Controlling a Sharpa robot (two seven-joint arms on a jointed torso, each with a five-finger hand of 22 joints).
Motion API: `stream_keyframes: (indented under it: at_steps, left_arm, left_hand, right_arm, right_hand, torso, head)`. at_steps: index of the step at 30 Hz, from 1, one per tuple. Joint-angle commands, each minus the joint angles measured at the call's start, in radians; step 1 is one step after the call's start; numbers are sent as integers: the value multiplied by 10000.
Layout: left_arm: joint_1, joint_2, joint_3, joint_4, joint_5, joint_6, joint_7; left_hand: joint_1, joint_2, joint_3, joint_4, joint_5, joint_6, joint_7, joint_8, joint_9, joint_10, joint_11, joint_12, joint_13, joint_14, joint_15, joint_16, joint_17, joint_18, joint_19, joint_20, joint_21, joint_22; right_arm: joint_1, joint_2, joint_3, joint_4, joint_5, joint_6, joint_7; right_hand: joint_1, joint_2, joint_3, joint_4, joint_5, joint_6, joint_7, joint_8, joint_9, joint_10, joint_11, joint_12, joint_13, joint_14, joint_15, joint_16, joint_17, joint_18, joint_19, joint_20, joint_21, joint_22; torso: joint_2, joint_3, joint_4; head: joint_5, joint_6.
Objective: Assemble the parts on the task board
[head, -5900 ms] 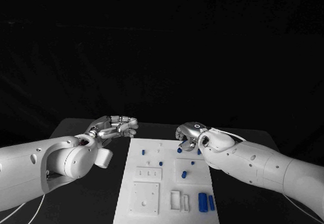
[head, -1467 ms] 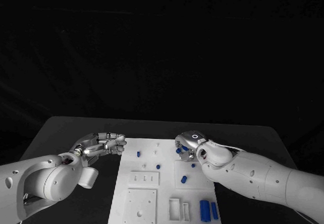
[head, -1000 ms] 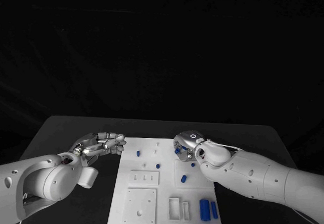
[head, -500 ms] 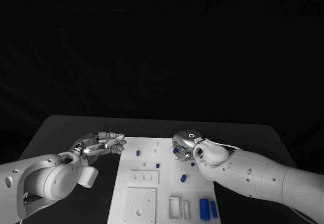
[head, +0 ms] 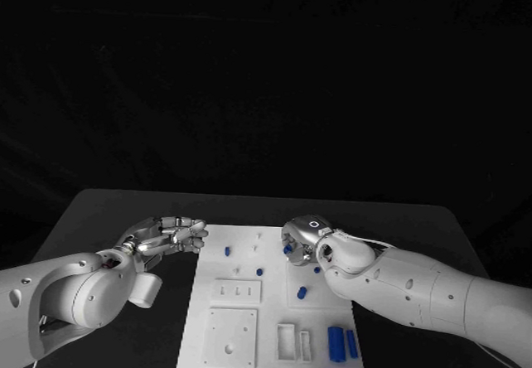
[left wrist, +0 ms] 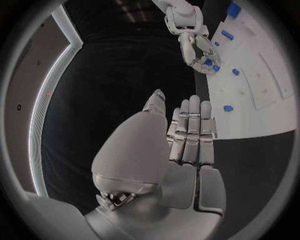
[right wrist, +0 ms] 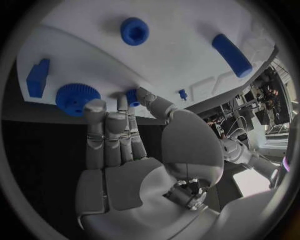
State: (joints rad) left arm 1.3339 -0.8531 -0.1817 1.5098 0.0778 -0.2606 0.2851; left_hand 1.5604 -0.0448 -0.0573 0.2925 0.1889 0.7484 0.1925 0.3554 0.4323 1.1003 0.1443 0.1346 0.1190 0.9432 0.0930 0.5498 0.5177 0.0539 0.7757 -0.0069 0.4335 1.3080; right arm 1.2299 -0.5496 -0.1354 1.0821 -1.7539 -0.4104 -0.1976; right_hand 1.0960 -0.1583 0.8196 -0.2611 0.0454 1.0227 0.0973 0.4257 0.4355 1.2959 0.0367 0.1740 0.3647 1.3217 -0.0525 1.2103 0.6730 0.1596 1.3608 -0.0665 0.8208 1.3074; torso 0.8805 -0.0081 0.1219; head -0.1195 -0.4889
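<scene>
**Hands at the far end of the task board**

Nearest the robot, two long blue parts [head: 341, 343] lie side by side at the task board [head: 243, 304]'s near right corner, beside small white holders. Bare dark worktop [head: 121, 205] runs along the board's left edge and beyond its far edge, leaving open room there; the right arm covers the board's right edge.

Midway up, a blue part [head: 301, 293] lies on a raised square. Farther on, a small blue part [head: 227, 252] sits near the left edge.

Compared with half a second ago, the right hand [head: 301, 233] has shifted slightly leftward over the far right of the board; the left hand has stayed still.

The left hand [head: 168, 234] hovers just off the board's far left corner, fingers [left wrist: 190, 131] curled together, holding nothing. The right hand's fingertips [right wrist: 128, 102] reach down at a blue gear-like part [right wrist: 77, 98] and a smaller blue piece [right wrist: 133, 97]; they appear to grip the smaller piece.
</scene>
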Motion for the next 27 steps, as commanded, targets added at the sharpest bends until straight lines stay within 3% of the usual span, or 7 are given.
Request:
stream_keyframes:
  at_steps: [1,5,11,18,27]
  left_arm:
    - [11,30,8,-16,-37,124,33]
    - [11,47,8,-32,-37,112,26]
    - [11,70,8,-36,-37,95,25]
    - [11,104,8,-61,-37,82,26]
    - [11,233,9,-127,-37,97,34]
  left_hand:
    - [-12,7,-2,-27,-29,82,-5,-30,-12,81,-19,-66,-13,-28,-15,62,-14,110,-43,-21,38,165]
    - [17,7,5,-29,-25,84,-5,-35,-12,87,-20,-74,-12,-28,-15,66,-16,111,-44,-20,40,165]
    - [30,8,7,-27,-23,86,-5,-37,-11,90,-19,-79,-12,-27,-16,69,-17,111,-44,-20,42,165]
    - [34,10,8,-27,-23,86,-5,-39,-11,90,-19,-81,-12,-26,-16,70,-17,111,-44,-20,43,165]
    - [39,14,8,-22,-23,87,-3,-42,-11,92,-18,-87,-12,-26,-15,73,-19,109,-43,-18,45,166]
  right_arm:
    - [-16,25,18,124,-69,-362,-278]
    - [25,106,117,276,-166,-634,-412]
    - [61,339,147,230,-444,-1044,-698]
    - [112,734,150,-27,-733,-1396,-906]
    - [131,1381,149,-685,-784,-1368,-857]
  right_hand:
    - [46,112,19,-21,37,107,22,30,238,189,-115,38,8,-264,-342,33,-13,1022,-42,-30,74,253]
    - [57,85,85,-62,36,162,2,41,269,217,-135,51,110,-254,-361,50,-18,1022,-51,-55,146,247]
    - [54,65,132,-79,36,186,-7,37,291,220,-143,49,190,-249,-369,62,-23,1022,-60,-73,201,243]
    - [62,27,168,-86,36,210,-16,37,306,220,-147,44,241,-249,-373,68,-28,1022,-65,-87,236,241]
    - [66,-24,230,-63,36,229,-22,24,325,212,-149,28,320,-248,-375,77,-36,1022,-78,-100,285,234]
  torso:
    - [-13,6,-9]
    - [-14,8,-11]
    - [-5,3,-2]
    - [-4,1,23]
    - [1,-3,35]
  head:
    - [15,8]
    - [32,41]
    - [51,98]
    - [84,152]
    - [102,172]
